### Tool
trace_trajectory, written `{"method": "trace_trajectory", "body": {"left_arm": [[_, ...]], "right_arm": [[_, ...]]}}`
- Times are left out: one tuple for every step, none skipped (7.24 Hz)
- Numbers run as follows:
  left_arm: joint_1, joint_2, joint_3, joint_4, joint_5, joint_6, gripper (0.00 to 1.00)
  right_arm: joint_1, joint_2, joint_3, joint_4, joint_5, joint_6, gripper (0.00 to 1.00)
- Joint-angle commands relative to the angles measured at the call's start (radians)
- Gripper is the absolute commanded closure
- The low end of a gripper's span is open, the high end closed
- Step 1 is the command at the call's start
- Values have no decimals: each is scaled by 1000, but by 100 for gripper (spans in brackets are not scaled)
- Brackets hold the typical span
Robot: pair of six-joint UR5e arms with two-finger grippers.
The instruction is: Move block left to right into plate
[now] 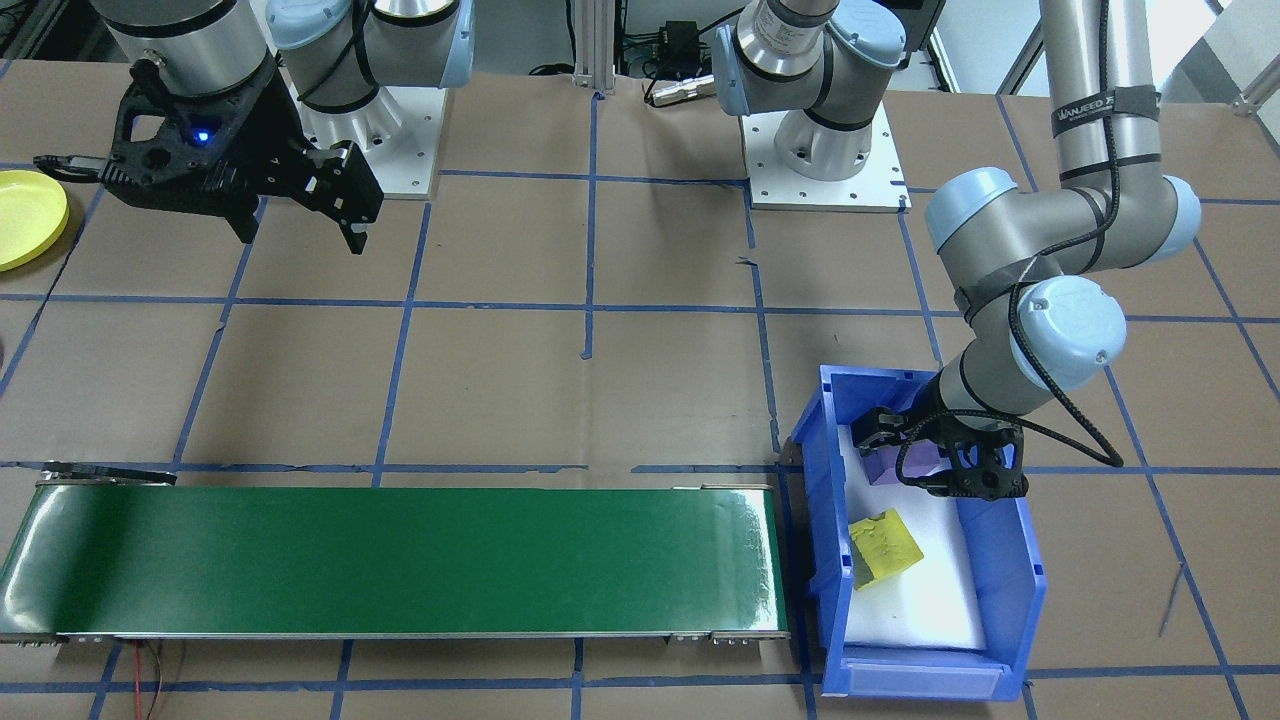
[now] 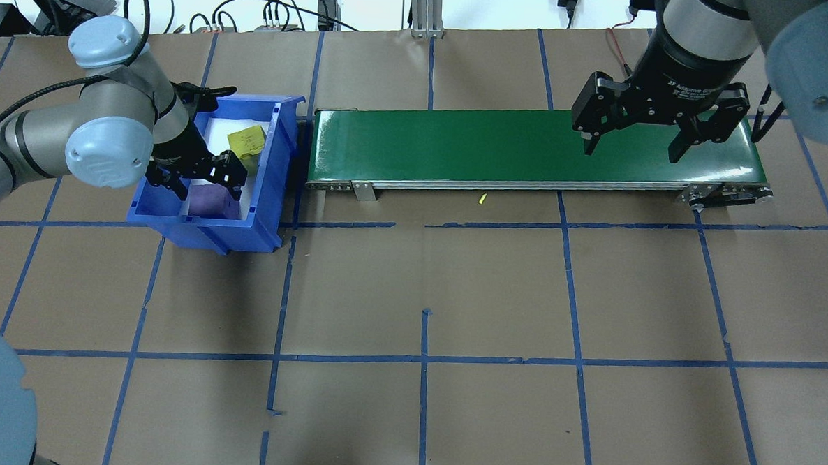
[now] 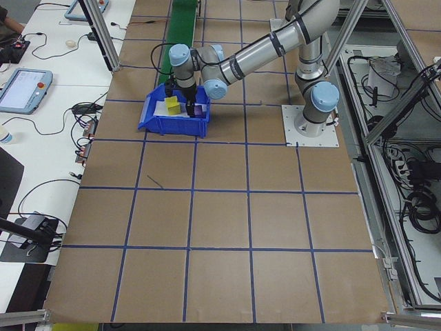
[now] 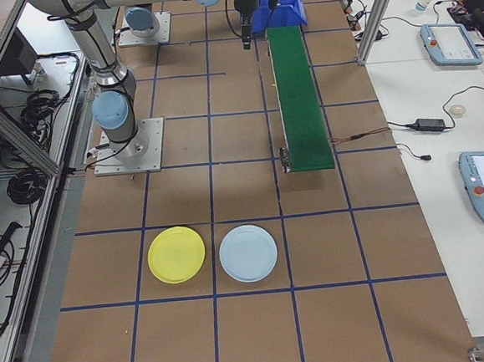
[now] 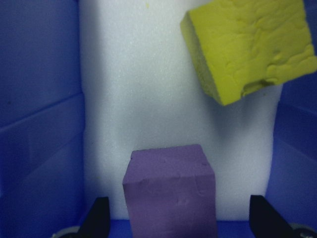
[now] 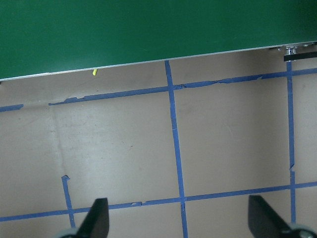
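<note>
Two blocks lie on white foam inside the blue bin (image 1: 1030, 585) (image 2: 204, 232). The purple block (image 5: 171, 193) (image 1: 890, 468) (image 2: 209, 202) sits at the bin's robot-side end. A yellow block (image 5: 247, 47) (image 1: 885, 545) (image 2: 245, 140) rests farther along, tilted. My left gripper (image 5: 181, 218) (image 2: 207, 190) is lowered into the bin and open, one finger on each side of the purple block, without touching it. My right gripper (image 2: 631, 151) (image 1: 300, 238) (image 6: 181, 220) hangs open and empty above the table beside the conveyor's far end. The yellow plate (image 1: 25, 215) (image 4: 176, 254) lies on the table beyond it.
A green conveyor belt (image 2: 530, 143) (image 1: 400, 560) runs from the bin toward my right side. A light blue plate (image 4: 248, 253) lies next to the yellow one. A tiny yellow crumb (image 2: 482, 199) lies beside the belt. The bin walls stand close around my left gripper.
</note>
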State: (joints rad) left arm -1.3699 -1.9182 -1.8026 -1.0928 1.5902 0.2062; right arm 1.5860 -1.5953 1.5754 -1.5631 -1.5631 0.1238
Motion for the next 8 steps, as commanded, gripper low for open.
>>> {"method": "trace_trajectory", "body": {"left_arm": [[0, 1, -24, -1, 5, 2, 63], [0, -1, -15, -4, 4, 4, 79], [0, 10, 8, -12, 7, 1, 80], [-3, 19, 76, -63, 5, -2, 80], [-12, 22, 185, -201, -1, -25, 80], [-34, 27, 272, -281, -3, -89, 79], [-60, 33, 331, -304, -1, -141, 79], [-73, 30, 369, -296, -21, -192, 79]], "right_arm": [[0, 0, 0, 0, 0, 0, 0], [0, 0, 0, 0, 0, 0, 0], [0, 0, 0, 0, 0, -1, 0], [0, 0, 0, 0, 0, -1, 0], [0, 0, 0, 0, 2, -1, 0], [0, 0, 0, 0, 0, -1, 0], [0, 0, 0, 0, 0, -1, 0], [0, 0, 0, 0, 0, -1, 0]]}}
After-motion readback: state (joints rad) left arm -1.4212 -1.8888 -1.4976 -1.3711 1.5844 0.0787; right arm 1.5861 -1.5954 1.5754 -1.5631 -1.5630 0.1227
